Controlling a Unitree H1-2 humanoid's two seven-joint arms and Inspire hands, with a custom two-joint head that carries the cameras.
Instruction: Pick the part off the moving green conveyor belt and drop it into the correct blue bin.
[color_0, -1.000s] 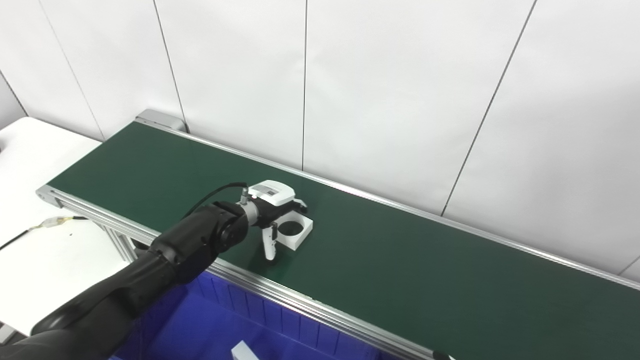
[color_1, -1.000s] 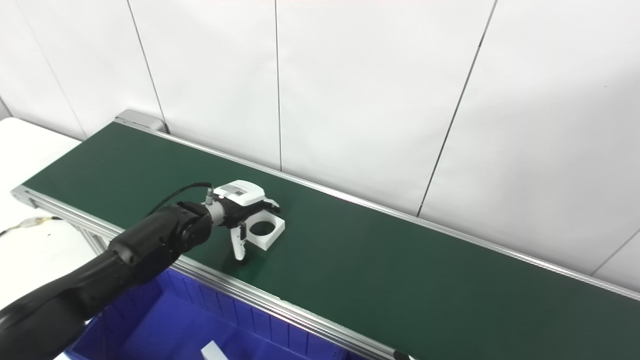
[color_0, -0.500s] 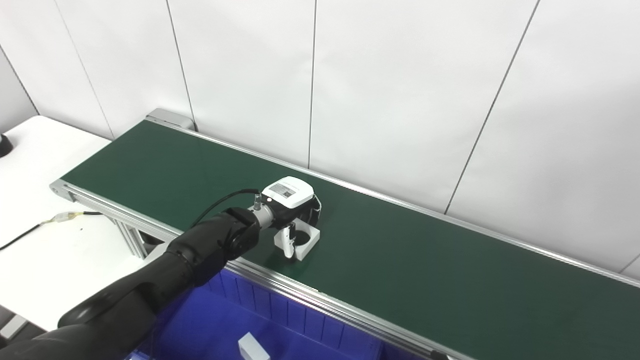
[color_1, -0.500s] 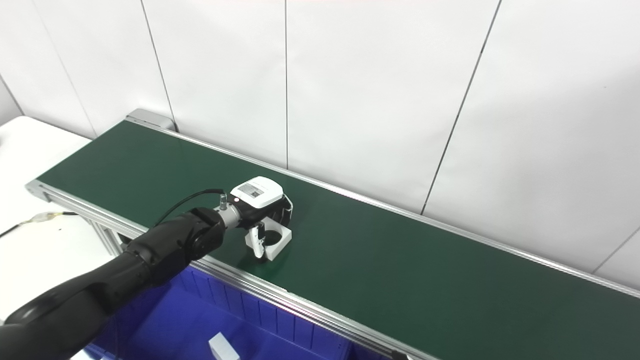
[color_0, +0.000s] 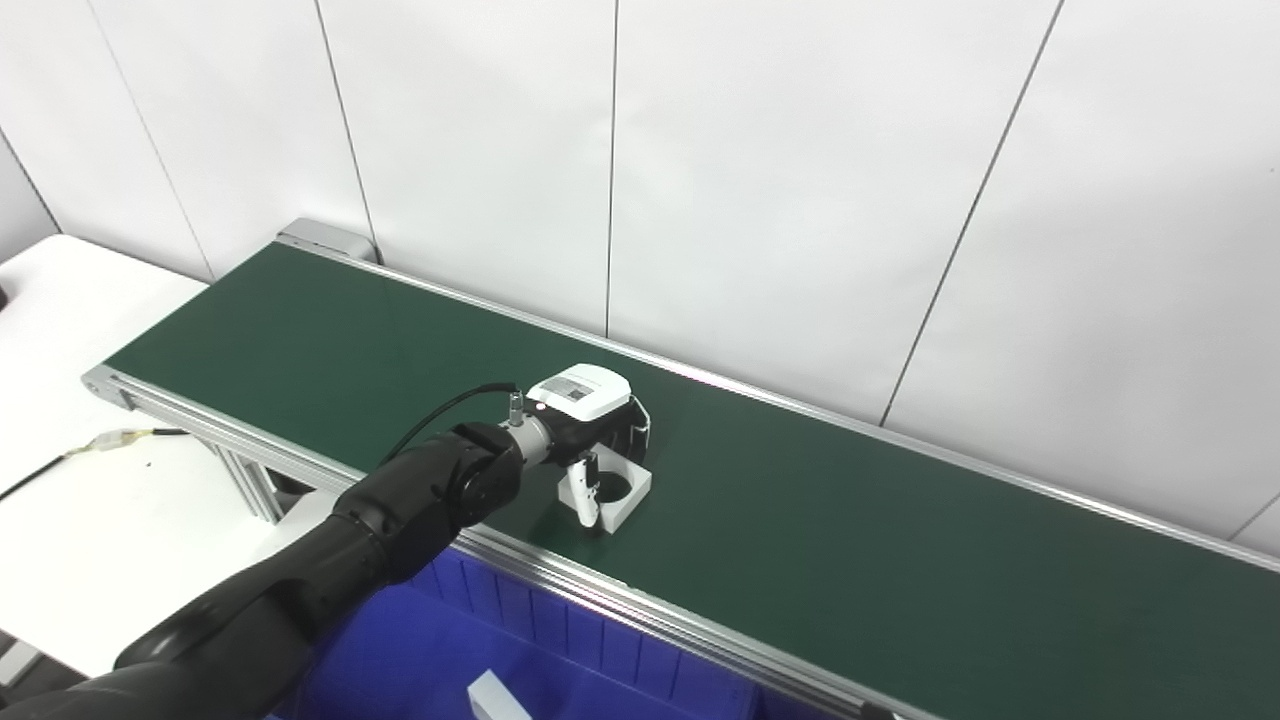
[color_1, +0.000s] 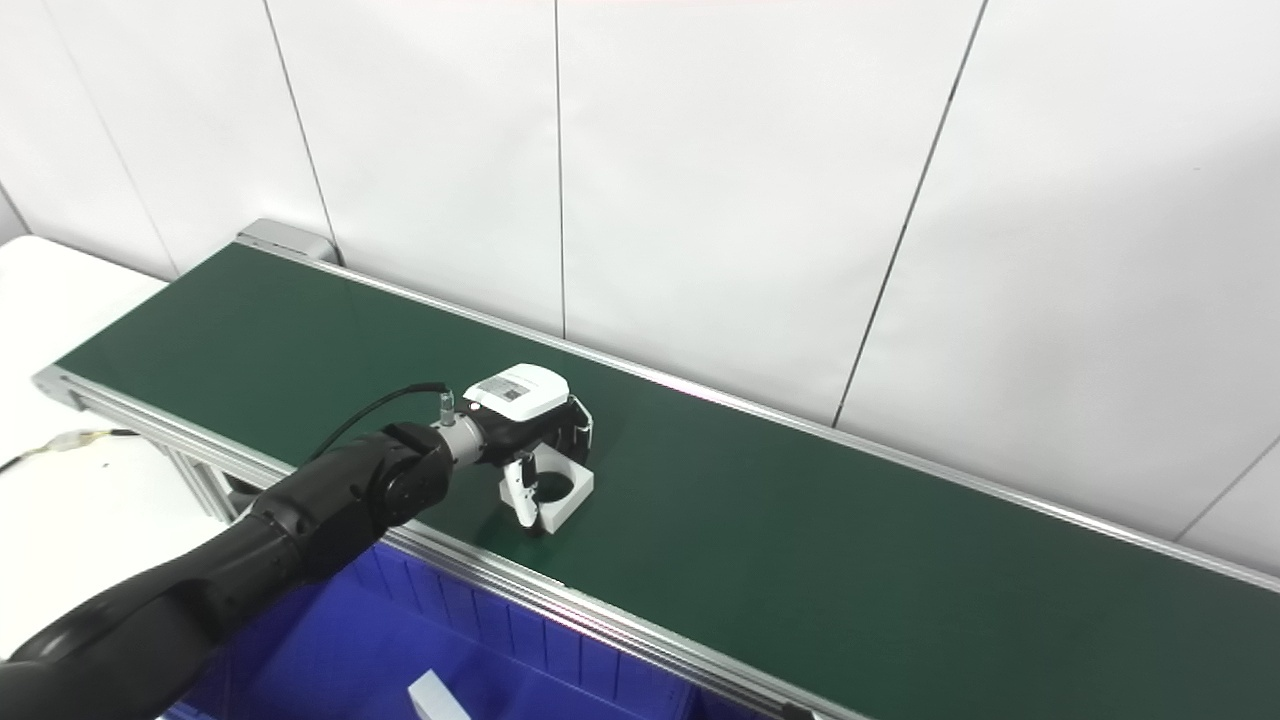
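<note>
A white square part (color_0: 628, 490) with a round hole lies flat on the green conveyor belt (color_0: 850, 540), near its front rail. My left hand (color_0: 585, 415) reaches over the part from the left. Its thumb (color_0: 583, 492) presses the part's near left side. The fingers curl down behind the far side, mostly hidden under the white back of the hand. The part (color_1: 563, 492) still rests on the belt. A fingertip of my right hand just shows at the bottom edge of both views.
A blue bin (color_0: 420, 660) sits below the belt's front rail and holds a white block (color_0: 495, 697). A white table (color_0: 70, 500) with a cable (color_0: 110, 440) stands at the left. White wall panels run close behind the belt.
My left hand has closed around the part: the thumb, apart from it a second ago, now lies against it. The head cameras have also shifted a little.
</note>
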